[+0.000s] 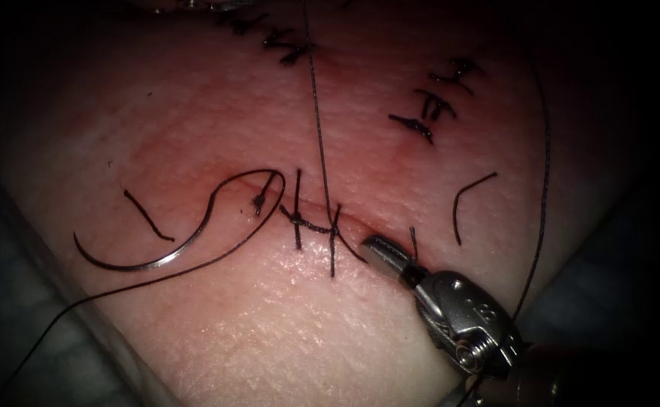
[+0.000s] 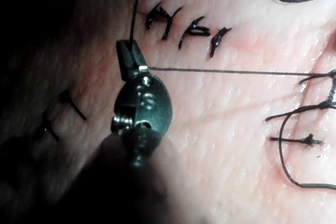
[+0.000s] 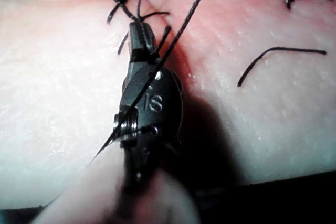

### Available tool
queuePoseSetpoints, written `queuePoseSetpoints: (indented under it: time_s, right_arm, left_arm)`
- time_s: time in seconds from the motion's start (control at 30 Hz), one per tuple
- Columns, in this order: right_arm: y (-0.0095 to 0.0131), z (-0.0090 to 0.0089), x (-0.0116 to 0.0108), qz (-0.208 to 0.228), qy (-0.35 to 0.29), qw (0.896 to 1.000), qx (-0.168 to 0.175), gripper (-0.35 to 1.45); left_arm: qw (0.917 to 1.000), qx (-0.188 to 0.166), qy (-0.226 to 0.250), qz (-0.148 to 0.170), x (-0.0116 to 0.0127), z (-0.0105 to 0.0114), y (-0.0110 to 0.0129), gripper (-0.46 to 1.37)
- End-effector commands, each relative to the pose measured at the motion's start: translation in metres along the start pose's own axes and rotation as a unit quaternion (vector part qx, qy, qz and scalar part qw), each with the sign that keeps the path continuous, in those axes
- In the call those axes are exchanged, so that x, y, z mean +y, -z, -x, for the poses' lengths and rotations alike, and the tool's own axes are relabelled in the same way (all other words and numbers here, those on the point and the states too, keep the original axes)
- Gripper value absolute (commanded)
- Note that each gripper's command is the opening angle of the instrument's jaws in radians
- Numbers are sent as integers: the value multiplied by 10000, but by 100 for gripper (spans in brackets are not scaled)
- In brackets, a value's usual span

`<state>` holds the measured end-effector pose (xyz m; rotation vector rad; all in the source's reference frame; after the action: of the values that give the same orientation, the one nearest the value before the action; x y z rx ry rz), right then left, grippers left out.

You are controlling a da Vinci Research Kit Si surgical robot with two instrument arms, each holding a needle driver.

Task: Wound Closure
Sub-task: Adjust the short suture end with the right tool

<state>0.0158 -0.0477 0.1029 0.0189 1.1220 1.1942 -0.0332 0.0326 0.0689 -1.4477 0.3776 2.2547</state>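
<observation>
- Pink tissue (image 1: 270, 316) spreads across the endoscope view, and its lower left edge drops off to a dark bench.
- The cut (image 1: 322, 215) runs across the middle, with a bit of red fluid (image 1: 239, 197) along it.
- Two dark stitches (image 1: 297, 218) cross the cut close together.
- The needle (image 1: 157, 252) lies flat on top of the tissue, left of the stitches. No tool holds it, and it does not look stuck into the tissue.
- The needle's curve opens upward. One end is out near the left edge of the tissue and the other end is up by the cut.
- The thread (image 1: 317, 113) goes straight up from the stitches to the top of the endoscope view. Another length loops past the needle and off the lower left edge.
- The right tool (image 1: 379, 250) comes in from the lower right. Its jaws look closed and its tip sits just beside the right stitch, at the cut. I cannot tell if it holds anything.
- The left tool (image 2: 130, 56) has its jaws closed on the thread (image 2: 231, 71), which runs tight across to the stitches.
- Short cut ends of thread (image 1: 465, 203) lie loose on both sides of the cut.
- Older stitches (image 1: 435, 98) sit higher up, some of them close to the left tool.
- Bare tissue below the cut gives open room.
</observation>
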Motion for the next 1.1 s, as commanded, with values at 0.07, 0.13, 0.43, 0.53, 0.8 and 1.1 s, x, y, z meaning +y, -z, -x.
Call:
queuePoseSetpoints:
  time_s: [0.07, 0.13, 0.43, 0.53, 0.8, 1.1]
  right_arm:
    - [1, -1, 0, 29, -33, 10000, -1, -35]
    - [1, -3, 0, 29, 19, 10000, -11, -35]
    - [5, -9, 7, 54, 124, 9999, -38, 57]
    - [7, -13, 13, 62, 178, 9998, -52, 58]
    - [6, -23, 31, 95, 251, 9994, -230, -35]
    - [-12, -38, 34, 49, 193, 9986, -492, -35]
  left_arm:
    - [10000, 2, 0, 36, 0, -1, 1, -35]
    - [10000, 2, 3, 40, 0, -3, 1, -35]
    - [9999, 43, 15, 141, 2, -14, 8, -35]
    - [9997, 68, 89, 223, 3, -27, 15, -35]
    - [9986, 163, 138, 488, 10, -71, 31, -35]
    - [9980, 225, 104, 579, 28, -89, 42, -35]
